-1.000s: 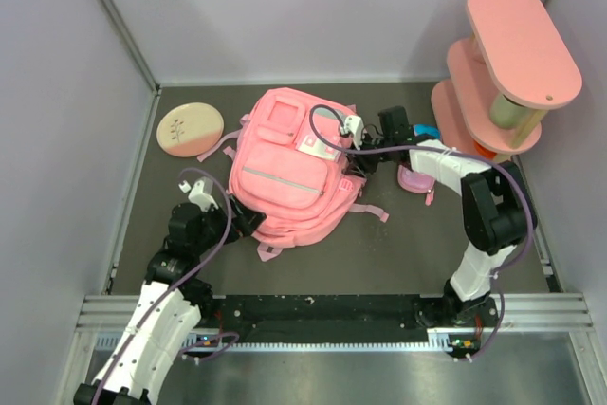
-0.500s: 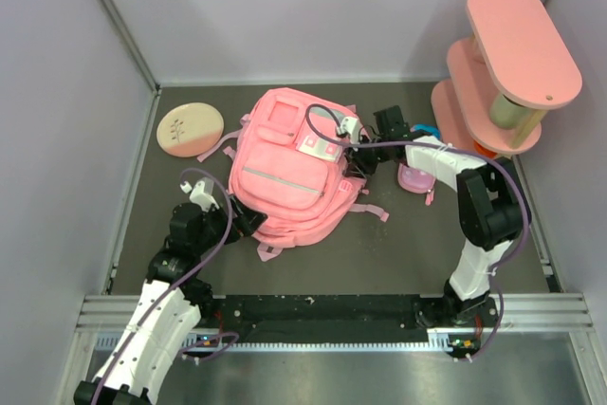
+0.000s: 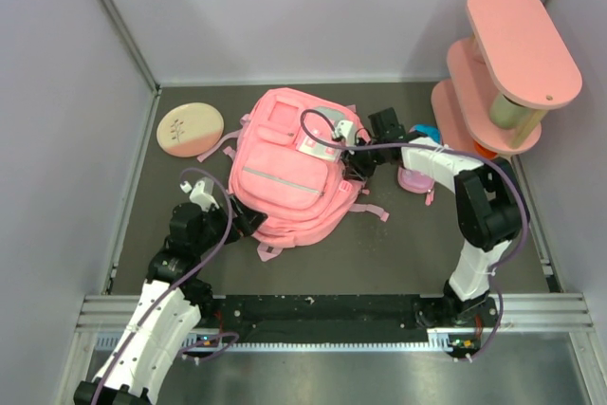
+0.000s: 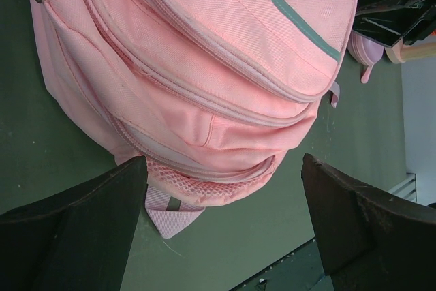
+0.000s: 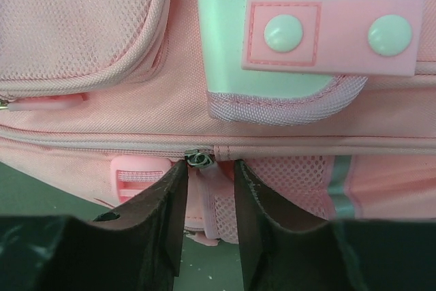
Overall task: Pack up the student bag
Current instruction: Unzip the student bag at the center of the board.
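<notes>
The pink student bag [image 3: 285, 168] lies flat in the middle of the dark table, front pockets up. My right gripper [image 3: 355, 162] is at its right side. In the right wrist view the fingers [image 5: 163, 202] close narrowly around the pink pull tab [image 5: 216, 189] under the metal zipper slider [image 5: 199, 157], below the mint-green patch [image 5: 272, 46]. My left gripper [image 3: 248, 222] is wide open and empty at the bag's lower left corner. In the left wrist view the bag's bottom edge [image 4: 204, 66] and a strap end [image 4: 170, 212] sit between its jaws [image 4: 223, 165].
A round beige disc [image 3: 190, 130] lies at the back left. The pink tiered shelf [image 3: 512, 54] stands at the back right, with a small pink pencil case [image 3: 415, 179] and a blue item [image 3: 427, 129] near its foot. Grey walls enclose the table.
My right gripper has closed a little on the zipper. The left arm and the bag have not moved.
</notes>
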Controlling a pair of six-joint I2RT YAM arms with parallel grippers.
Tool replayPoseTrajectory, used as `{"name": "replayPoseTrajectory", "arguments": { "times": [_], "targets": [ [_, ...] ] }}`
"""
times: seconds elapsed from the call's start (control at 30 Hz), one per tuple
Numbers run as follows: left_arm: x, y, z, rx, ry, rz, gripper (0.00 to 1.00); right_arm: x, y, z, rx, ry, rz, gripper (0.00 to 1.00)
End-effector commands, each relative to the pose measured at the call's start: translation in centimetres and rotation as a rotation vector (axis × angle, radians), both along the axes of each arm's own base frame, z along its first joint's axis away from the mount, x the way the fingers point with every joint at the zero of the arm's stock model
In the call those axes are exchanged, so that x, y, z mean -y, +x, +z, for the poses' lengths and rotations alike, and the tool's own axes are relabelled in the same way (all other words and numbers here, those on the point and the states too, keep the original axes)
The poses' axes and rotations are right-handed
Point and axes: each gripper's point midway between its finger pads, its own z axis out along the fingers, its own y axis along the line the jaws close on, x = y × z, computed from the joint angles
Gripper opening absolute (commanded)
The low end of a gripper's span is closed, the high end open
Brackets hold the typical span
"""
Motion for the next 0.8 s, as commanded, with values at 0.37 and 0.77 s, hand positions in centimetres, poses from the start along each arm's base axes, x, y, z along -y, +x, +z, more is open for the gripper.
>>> {"name": "replayPoseTrajectory", "arguments": {
  "times": [0.37,0.77],
  "targets": [
    [-1.2,0.7,0.8,0.044,0.040,0.063,0.99,-1.7,0.4,3.2,0.072,0.071,-0.047,0.00],
    [-3.5,2.2,-1.9,0.025,0.091,0.218,0.99,-2.8,-3.4,8.0,0.216,0.032,-0.091,0.00]
  ]
}}
